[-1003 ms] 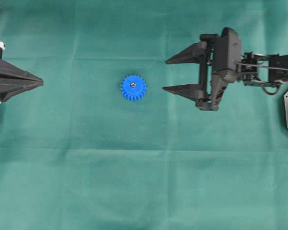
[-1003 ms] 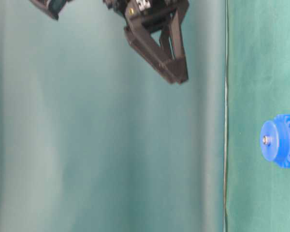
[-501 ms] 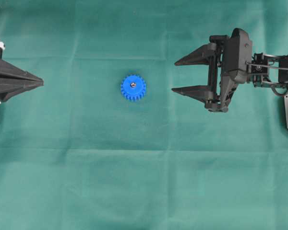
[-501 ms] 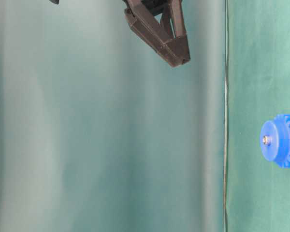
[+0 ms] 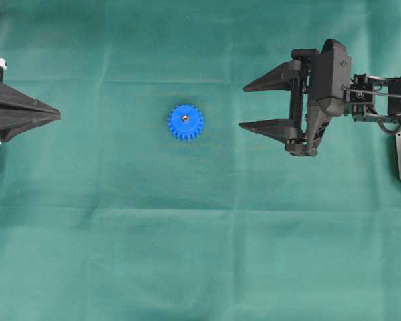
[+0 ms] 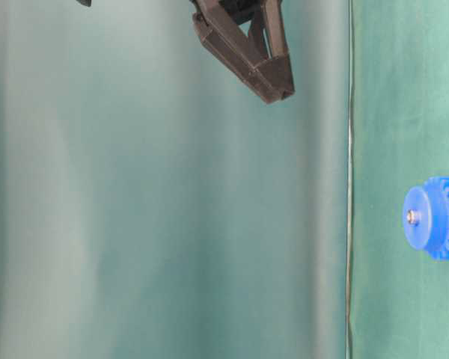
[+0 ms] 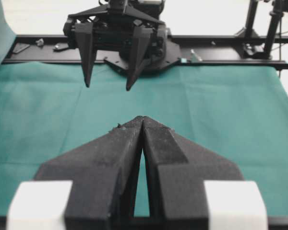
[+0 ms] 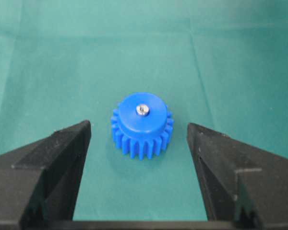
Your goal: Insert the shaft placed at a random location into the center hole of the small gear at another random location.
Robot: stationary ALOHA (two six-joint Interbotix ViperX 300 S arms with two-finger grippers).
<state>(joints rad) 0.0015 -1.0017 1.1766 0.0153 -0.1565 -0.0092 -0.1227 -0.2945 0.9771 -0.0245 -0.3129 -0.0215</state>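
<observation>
One small gear (image 5: pixel 186 122), blue, flat on the green cloth (image 5: pixel 187 254), well apart from both grippers with nothing between; one shaft (image 8: pixel 142 109) seated upright in its hub, apparently in the center hole. Left gripper (image 5: pixel 57 116): fingers pressed together, empty. Right gripper (image 5: pixel 242 107): fingers spread wide, empty.
</observation>
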